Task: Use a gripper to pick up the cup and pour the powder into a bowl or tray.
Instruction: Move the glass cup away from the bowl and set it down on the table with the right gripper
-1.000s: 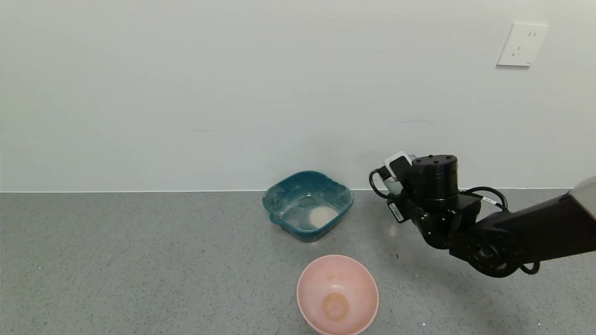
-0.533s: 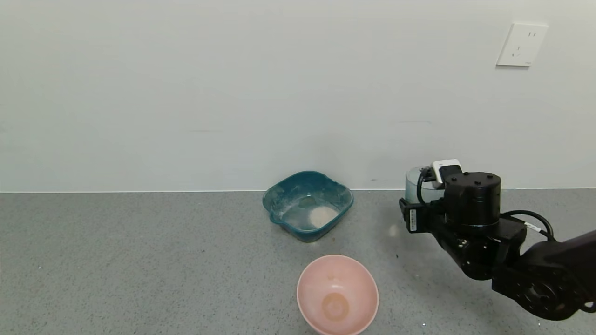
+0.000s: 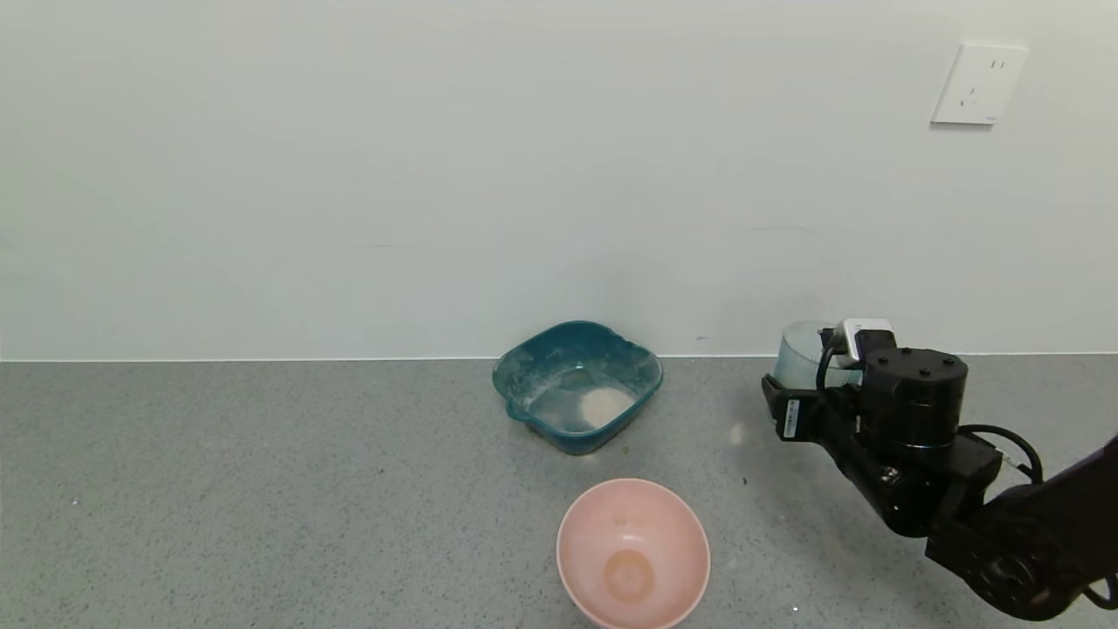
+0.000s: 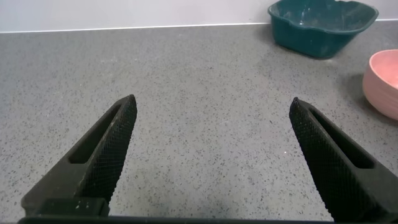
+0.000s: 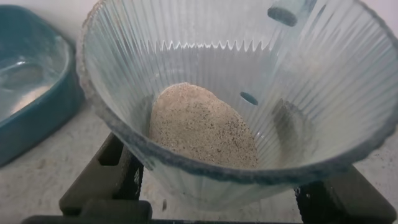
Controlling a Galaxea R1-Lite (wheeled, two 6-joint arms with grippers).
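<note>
- Right pincer (image 3: 799, 384) is clamped on the ribbed clear plastic cup (image 3: 802, 356), right of the dark teal rounded-square basin (image 3: 576, 384).
- Off-white powder (image 5: 202, 124) sits in the cup; some lies in the basin; pouring is apparently over.
- Left pincer (image 4: 211, 155) gapes apart, idle.

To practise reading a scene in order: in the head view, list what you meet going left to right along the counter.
Teal basin holding powder → pink bowl → cup → right pincer gripping the cup.
</note>
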